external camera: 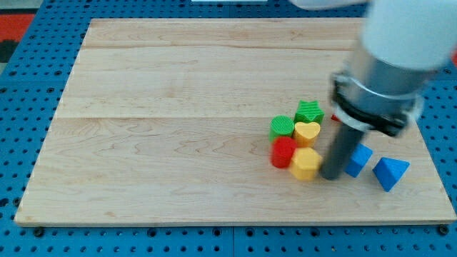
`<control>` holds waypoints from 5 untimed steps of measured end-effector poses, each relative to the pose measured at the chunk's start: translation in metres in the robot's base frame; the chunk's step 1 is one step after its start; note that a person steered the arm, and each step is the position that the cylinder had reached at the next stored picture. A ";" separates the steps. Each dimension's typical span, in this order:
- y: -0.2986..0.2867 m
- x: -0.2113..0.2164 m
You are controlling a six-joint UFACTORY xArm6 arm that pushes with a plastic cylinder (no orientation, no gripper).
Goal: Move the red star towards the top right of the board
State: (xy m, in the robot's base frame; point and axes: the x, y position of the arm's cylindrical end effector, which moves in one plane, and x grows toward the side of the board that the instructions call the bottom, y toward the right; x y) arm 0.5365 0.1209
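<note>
On the board (178,121), the blocks cluster near the right edge, toward the bottom. The star (309,111) lies topmost, the cylinder (282,127) left of the heart (308,132). Below them sit another cylinder (283,152) and a further block (306,163). My tip (331,175) stands just right of that block, with two more blocks, (359,160) and (390,172), beyond it toward the right edge.

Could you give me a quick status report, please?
My tip down beside the yellow block. Red star mostly hidden behind the arm; a red sliver shows. Block cluster sits left of it.

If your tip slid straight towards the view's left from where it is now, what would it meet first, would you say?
Most likely the yellow block: my tip sits right beside it on the view's right, seemingly touching it. The red block lies just beyond.
</note>
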 end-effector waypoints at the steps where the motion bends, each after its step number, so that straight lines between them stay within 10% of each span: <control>1: -0.003 -0.040; 5: 0.067 -0.096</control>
State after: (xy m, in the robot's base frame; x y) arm 0.4408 0.1883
